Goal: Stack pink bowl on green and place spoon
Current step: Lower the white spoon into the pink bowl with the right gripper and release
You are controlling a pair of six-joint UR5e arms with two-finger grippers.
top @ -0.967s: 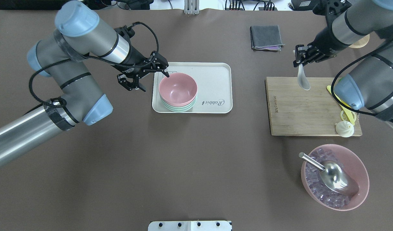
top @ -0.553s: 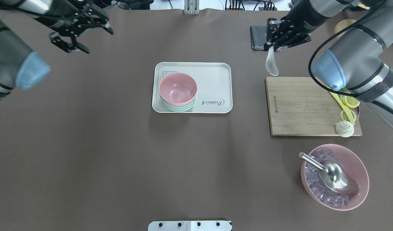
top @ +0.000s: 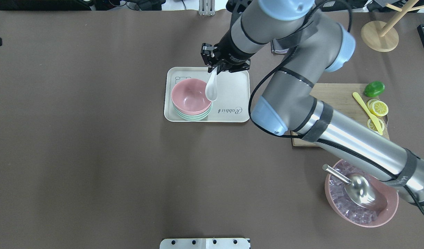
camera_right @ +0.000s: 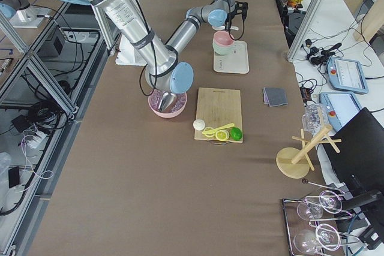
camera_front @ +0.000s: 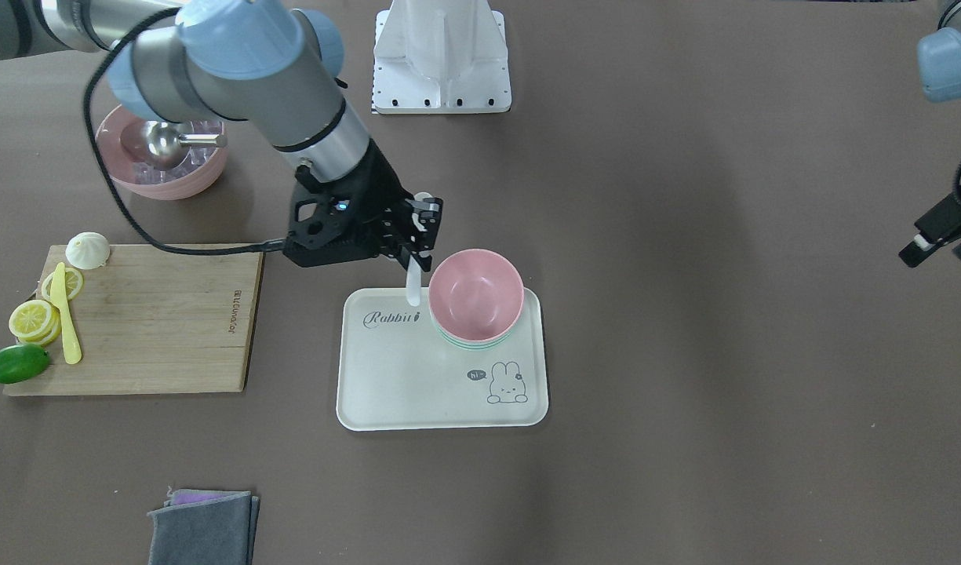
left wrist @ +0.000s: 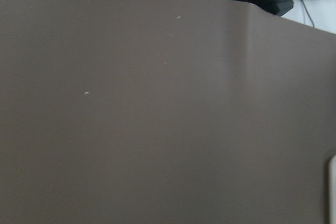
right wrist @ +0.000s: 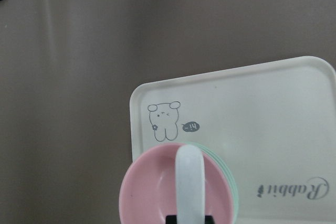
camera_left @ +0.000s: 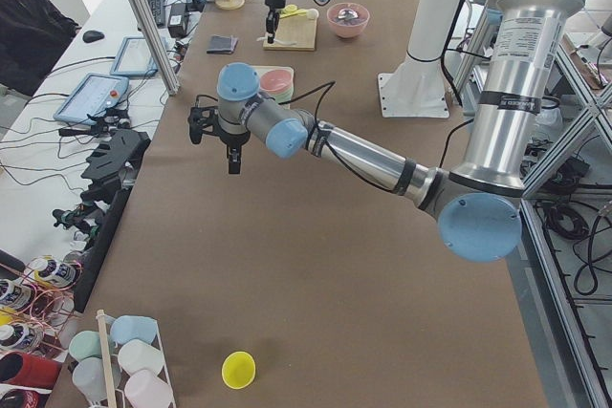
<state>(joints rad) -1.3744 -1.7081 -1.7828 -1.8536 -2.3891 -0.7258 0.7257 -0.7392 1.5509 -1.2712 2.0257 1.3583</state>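
In the front-facing view, the right hand (camera_front: 421, 235) is closed on the handle of the white, glossy, deep-scooped soup spoon (camera_front: 412, 287). The spoon hangs scoop-down over the cream rectangular tray with the rabbit print (camera_front: 417, 384). Its tip is just beside the rim of the round pink plastic bowl (camera_front: 476, 292). That bowl is nested in the pale green bowl (camera_front: 471, 343), of which only a thin ring shows, at the tray's robot-side left corner. The left hand (camera_front: 939, 235) hangs well off to the tray's left, its fingers apparently spread and empty.

In the overhead view, the scoop overlaps the pink bowl's rim on the side toward the tray's middle. Stacking looks finished, so placing the spoon is the step in hand. To do it well, I would carry the scoop a little further over the bowl's hollow. Then I would lower it until it touches inside, with the handle leaning on the rim, and only then let go. A drop from height could bounce the spoon out or nudge the light stack.

The right wrist view shows the smooth, broad scoop running over the pink interior.

The left wrist view shows mostly the bare brown desk (left wrist: 157, 103).

The side views are too small to add anything.
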